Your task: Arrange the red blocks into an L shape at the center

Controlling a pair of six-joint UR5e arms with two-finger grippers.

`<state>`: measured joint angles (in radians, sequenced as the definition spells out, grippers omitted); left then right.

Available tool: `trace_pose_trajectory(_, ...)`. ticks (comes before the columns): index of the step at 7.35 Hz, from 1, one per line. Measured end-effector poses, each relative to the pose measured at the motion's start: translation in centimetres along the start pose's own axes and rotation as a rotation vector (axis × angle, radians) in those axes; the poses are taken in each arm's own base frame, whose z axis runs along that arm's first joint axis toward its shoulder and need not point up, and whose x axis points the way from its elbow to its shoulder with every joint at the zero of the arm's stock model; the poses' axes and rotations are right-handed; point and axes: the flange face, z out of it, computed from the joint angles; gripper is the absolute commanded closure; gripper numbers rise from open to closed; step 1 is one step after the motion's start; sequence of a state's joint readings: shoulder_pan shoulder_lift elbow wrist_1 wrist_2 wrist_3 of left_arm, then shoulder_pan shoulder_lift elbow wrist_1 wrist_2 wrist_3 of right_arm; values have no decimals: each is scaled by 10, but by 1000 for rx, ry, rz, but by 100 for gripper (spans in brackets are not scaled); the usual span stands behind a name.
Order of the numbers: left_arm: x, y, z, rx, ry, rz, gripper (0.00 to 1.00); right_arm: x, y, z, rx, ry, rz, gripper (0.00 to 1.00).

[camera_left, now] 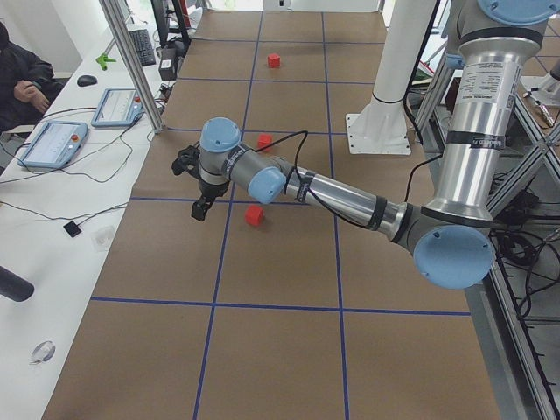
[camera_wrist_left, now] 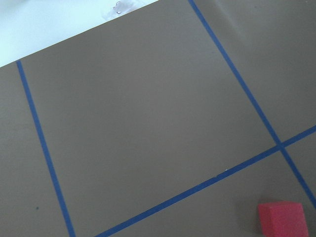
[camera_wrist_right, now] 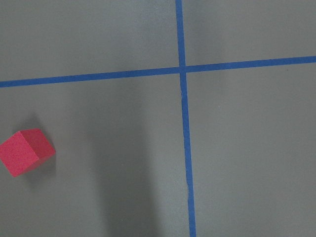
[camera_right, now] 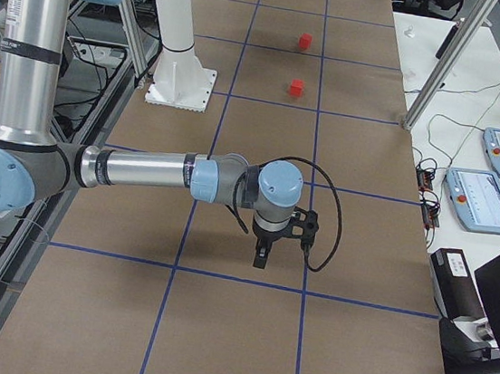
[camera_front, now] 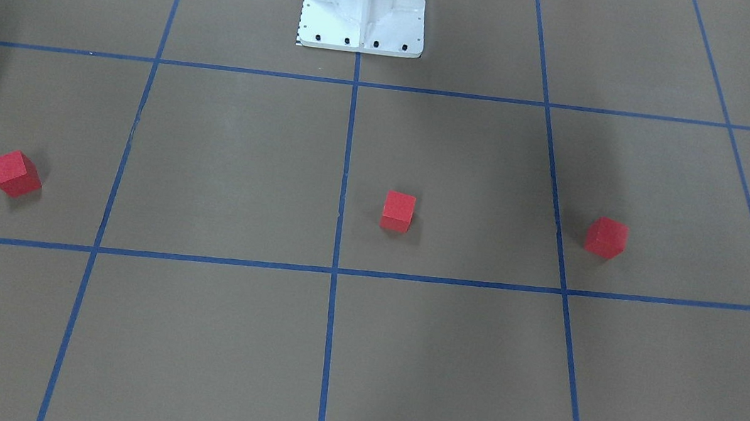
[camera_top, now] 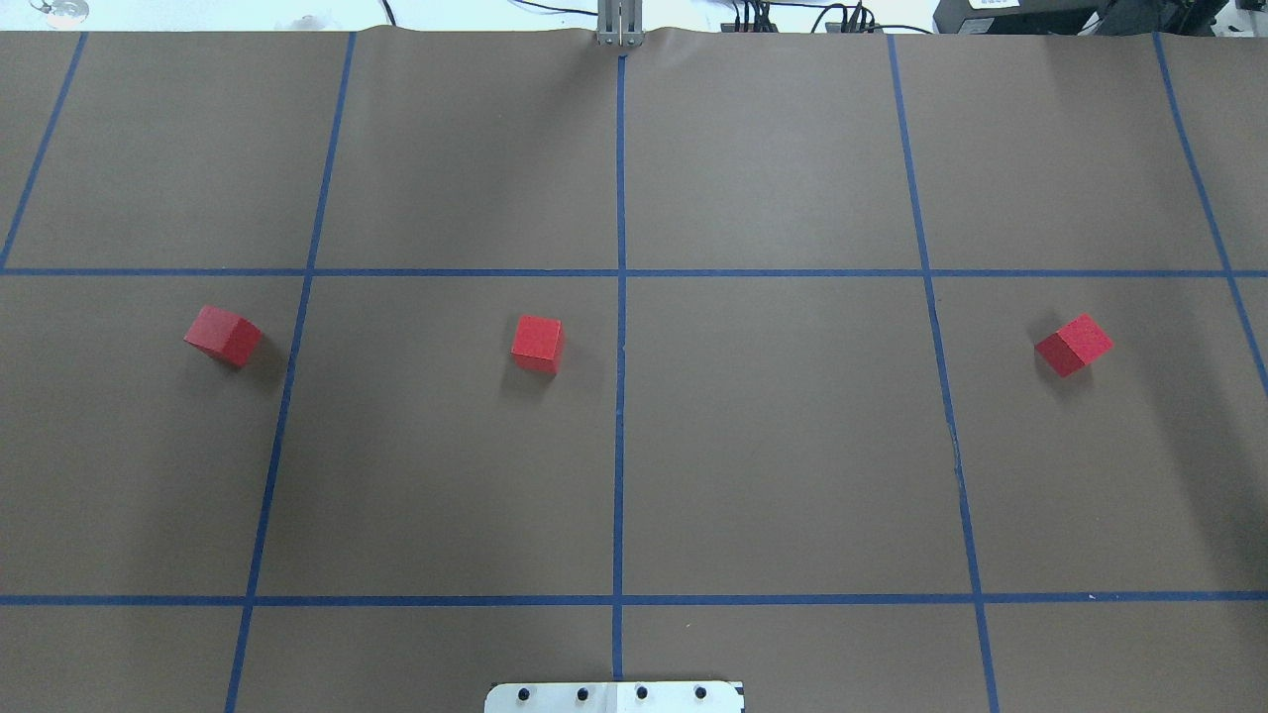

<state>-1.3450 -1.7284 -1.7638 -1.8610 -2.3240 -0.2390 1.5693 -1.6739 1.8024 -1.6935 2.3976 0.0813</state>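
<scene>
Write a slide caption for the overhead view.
Left block, middle block and right block, all red, lie apart on the gridded table; no L yet.

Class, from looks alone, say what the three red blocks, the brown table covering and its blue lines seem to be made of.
Red blocks: matte, grainy faces, sharp edges; probably painted wood or dense foam.
Brown covering: dull, glare-free sheet rippling at the far edge; likely kraft paper.
Blue lines: flat strips; apparently tape.
</scene>
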Motion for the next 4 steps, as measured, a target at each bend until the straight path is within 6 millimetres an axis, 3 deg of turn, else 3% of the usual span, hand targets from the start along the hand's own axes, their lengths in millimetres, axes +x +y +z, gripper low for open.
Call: trace_pose_trajectory(4, 147, -39, 33, -57, 122, -301, 0, 0, -1, 0, -1, 0, -1, 1)
